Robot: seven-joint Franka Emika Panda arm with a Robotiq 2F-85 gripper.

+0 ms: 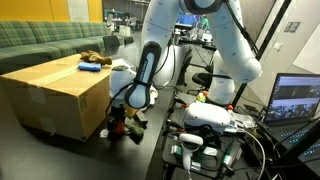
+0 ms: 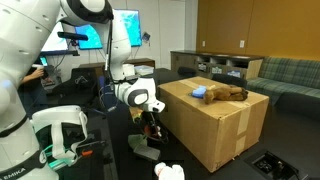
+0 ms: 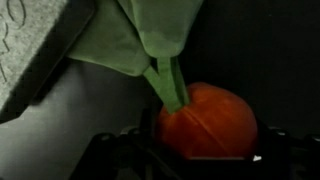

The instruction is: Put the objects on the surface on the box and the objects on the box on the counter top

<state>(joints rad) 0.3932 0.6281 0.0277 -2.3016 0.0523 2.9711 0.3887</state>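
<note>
Wrist view: orange toy vegetable (image 3: pixel 208 122) at five o'clock on the counter top (image 3: pixel 275 60), grey block (image 3: pixel 40 50) at ten o'clock. The gripper (image 2: pixel 150 122) hangs over it, likely to lift it onto the box; the jaws are wide open.

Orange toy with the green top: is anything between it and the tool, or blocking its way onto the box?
Nothing visible. The orange toy lies right at the tool, beside the box; it only has to be lifted above the box's side.

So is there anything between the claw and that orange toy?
Nothing; the wrist view shows the orange toy sitting right inside the open gripper.
</note>
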